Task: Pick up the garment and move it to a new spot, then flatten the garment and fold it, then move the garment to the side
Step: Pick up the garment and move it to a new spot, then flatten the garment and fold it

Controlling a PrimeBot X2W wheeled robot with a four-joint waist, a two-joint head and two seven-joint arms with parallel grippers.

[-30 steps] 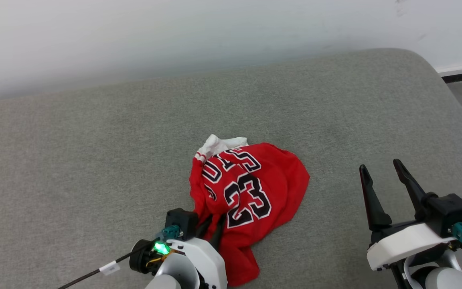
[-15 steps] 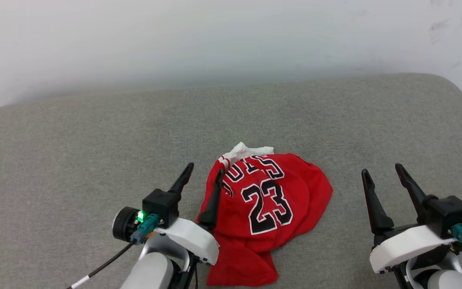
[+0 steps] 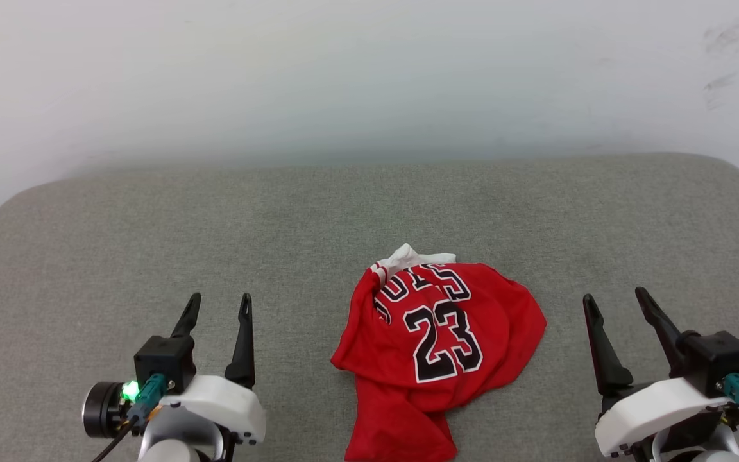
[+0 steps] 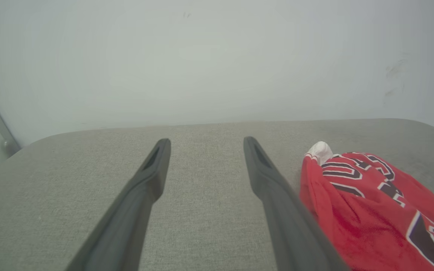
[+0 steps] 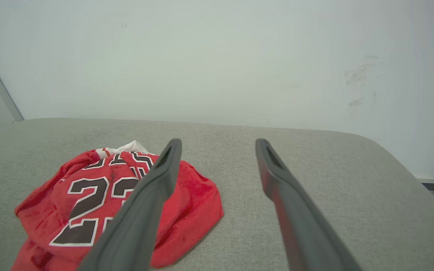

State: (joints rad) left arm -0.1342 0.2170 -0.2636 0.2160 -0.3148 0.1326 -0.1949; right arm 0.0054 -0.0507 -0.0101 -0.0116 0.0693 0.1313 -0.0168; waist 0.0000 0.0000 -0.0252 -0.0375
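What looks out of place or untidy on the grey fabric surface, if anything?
The red jersey shirt with black number 23 lies crumpled in a heap on the grey fabric surface, not flat. Its white sleeve is bunched at the far edge. The left gripper and right gripper stand open, apart from it.
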